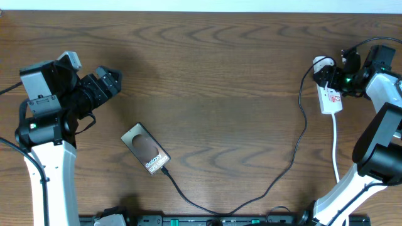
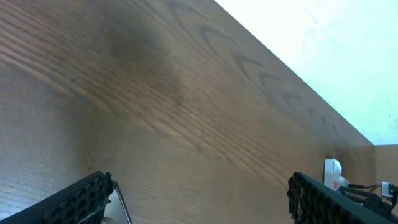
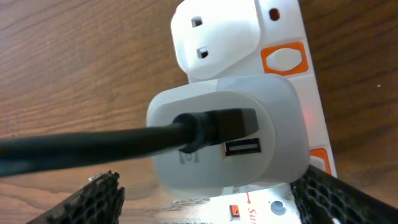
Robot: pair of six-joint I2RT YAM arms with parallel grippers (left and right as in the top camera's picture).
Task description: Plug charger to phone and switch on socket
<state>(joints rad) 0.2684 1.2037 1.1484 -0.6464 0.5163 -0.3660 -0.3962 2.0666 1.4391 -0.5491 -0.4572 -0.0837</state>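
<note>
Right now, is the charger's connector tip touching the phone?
Touching. The overhead view shows the charger's connector tip meeting the short edge of the phone, with no gap between them.

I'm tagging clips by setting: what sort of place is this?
Probably a robot lab test bench, not a home: a bare wood-grain table with a left arm and right arm at its sides, and only a phone, its charger cable and a white power strip laid out.

Left gripper (image 2: 202,196), 2 fingers (image 2: 87,199) wide apart, above table (image 2: 186,112) (socket (image 2: 333,171) far right).
</note>
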